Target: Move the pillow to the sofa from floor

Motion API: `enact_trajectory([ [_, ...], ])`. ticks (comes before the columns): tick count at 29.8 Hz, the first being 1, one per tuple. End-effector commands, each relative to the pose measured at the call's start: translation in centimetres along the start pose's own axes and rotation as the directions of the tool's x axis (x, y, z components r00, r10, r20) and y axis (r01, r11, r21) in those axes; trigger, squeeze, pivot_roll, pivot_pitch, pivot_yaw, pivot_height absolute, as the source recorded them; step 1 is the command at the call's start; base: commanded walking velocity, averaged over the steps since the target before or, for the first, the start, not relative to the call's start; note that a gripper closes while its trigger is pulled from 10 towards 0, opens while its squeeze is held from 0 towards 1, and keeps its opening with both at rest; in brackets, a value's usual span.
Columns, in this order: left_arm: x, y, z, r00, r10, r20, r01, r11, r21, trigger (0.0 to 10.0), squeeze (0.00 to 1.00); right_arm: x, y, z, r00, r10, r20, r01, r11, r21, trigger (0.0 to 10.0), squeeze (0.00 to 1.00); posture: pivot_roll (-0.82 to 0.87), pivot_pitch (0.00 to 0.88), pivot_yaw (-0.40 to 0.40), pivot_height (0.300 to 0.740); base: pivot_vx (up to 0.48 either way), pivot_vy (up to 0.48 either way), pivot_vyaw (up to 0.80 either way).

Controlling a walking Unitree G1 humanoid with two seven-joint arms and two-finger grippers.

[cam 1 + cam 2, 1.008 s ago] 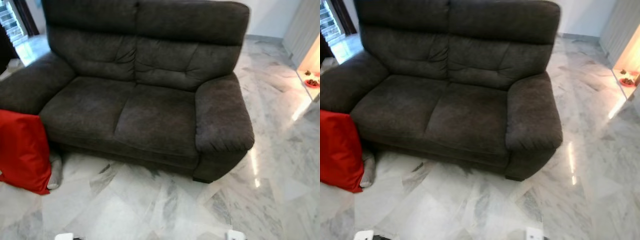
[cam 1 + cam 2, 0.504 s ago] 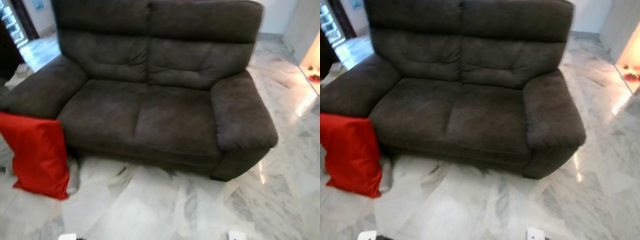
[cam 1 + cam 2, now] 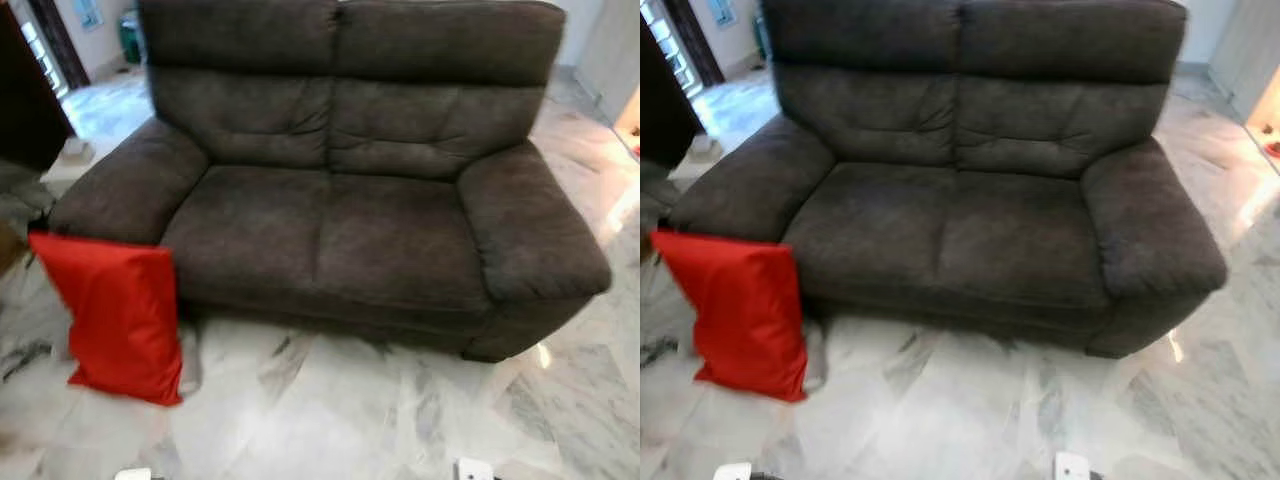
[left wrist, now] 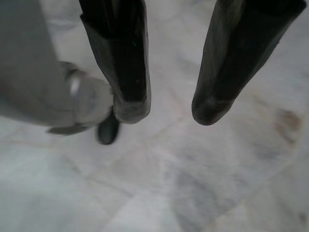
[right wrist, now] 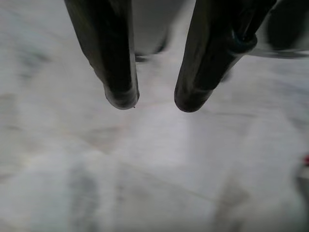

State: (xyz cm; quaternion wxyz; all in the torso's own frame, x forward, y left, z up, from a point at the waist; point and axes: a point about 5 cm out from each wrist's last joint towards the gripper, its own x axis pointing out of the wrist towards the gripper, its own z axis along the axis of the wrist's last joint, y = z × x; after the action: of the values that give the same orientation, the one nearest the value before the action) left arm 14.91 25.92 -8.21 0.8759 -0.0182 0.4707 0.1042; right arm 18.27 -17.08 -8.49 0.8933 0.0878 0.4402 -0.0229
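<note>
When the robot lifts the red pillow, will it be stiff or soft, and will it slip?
The red pillow looks soft: it leans against the sofa arm with a creased cover, so it will probably sag. It seems light for its bulk. Its smooth cover may slip, so a deep pinch seems safer.

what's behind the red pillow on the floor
The sofa's left armrest is right behind the pillow, which stands on the marble floor. The armrest's lower front is covered.

Red pillow (image 3: 120, 315), dark brown sofa (image 3: 350, 200), grey-veined white marble floor (image 3: 350, 420).
</note>
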Motion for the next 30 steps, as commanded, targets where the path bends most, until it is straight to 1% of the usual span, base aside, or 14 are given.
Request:
enact_trajectory([
  [1, -0.02, -0.27, -0.48, 1.000, -0.003, -0.019, 0.003, 1.000, 0.002, 10.0, 0.00, -0.23, -0.94, -0.44, 1.000, -0.023, -0.014, 0.023, 1.000, -0.002, 10.0, 0.00, 0.06, 0.119, 0.023, 0.740, 0.000, 0.461, 0.00],
  [6, 0.00, -0.39, -0.45, 1.000, -0.006, -0.020, 0.006, 1.000, 0.005, 10.0, 0.00, -0.23, -0.94, -0.45, 1.000, -0.022, -0.015, 0.022, 1.000, 0.001, 10.0, 0.00, 0.06, 0.110, 0.018, 0.740, 0.000, 0.464, 0.00],
  [13, -0.01, -0.62, -0.65, 1.000, -0.011, -0.022, 0.011, 1.000, -0.006, 10.0, 0.00, -0.34, -1.35, -0.61, 0.999, -0.029, -0.021, 0.029, 1.000, -0.008, 10.0, 0.00, 0.07, 0.108, 0.006, 0.740, 0.000, 0.463, 0.00],
  [22, -0.01, -0.58, -0.66, 1.000, -0.010, -0.022, 0.009, 1.000, -0.010, 10.0, 0.00, -0.30, -1.15, -0.59, 1.000, -0.021, -0.021, 0.021, 1.000, -0.013, 10.0, 0.00, 0.07, 0.106, 0.006, 0.740, 0.000, 0.446, 0.00],
  [30, 0.00, -0.51, -0.55, 1.000, -0.010, -0.022, 0.010, 1.000, -0.006, 10.0, 0.00, -0.24, -1.02, -0.44, 1.000, -0.019, -0.018, 0.018, 1.000, -0.013, 10.0, 0.00, 0.04, 0.097, 0.022, 0.740, 0.000, 0.423, 0.00],
])
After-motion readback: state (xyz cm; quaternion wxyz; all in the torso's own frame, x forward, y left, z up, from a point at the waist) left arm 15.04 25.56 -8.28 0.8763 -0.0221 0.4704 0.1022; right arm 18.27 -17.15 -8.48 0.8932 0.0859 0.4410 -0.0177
